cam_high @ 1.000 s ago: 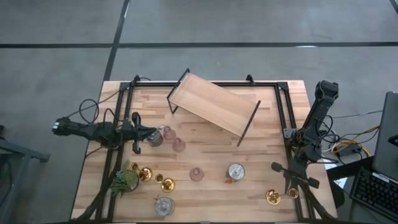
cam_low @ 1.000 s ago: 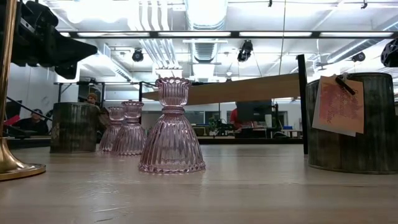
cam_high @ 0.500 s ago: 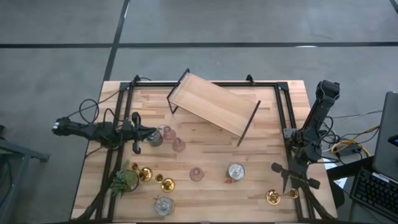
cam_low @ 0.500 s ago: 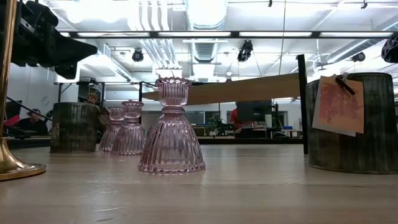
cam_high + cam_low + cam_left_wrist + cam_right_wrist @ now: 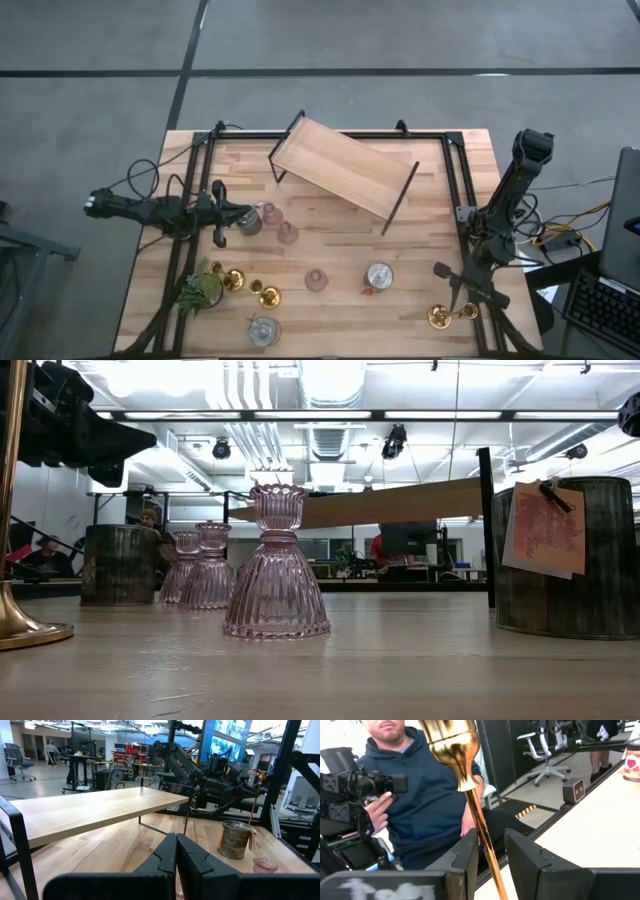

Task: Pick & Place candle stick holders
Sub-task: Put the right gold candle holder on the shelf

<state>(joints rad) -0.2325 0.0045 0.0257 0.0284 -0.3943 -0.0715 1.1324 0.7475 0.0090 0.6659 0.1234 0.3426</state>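
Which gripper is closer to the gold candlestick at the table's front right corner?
The right gripper: its fingers straddle the gold candlestick's stem. The left gripper sits shut across the table by the pink holders.

Grey concrete floor [image 5: 100, 60] all around the table, with dark seam lines across it. Looks like an open workshop: white ceiling with long strip lights [image 5: 330, 415] and ducts, black lamps hanging. Desks with monitors [image 5: 405, 540] at 12 o'clock. There's a blue screen [image 5: 227, 740], a white office chair [image 5: 542, 745] and a person in a dark blue hoodie [image 5: 415, 795] sitting close by.
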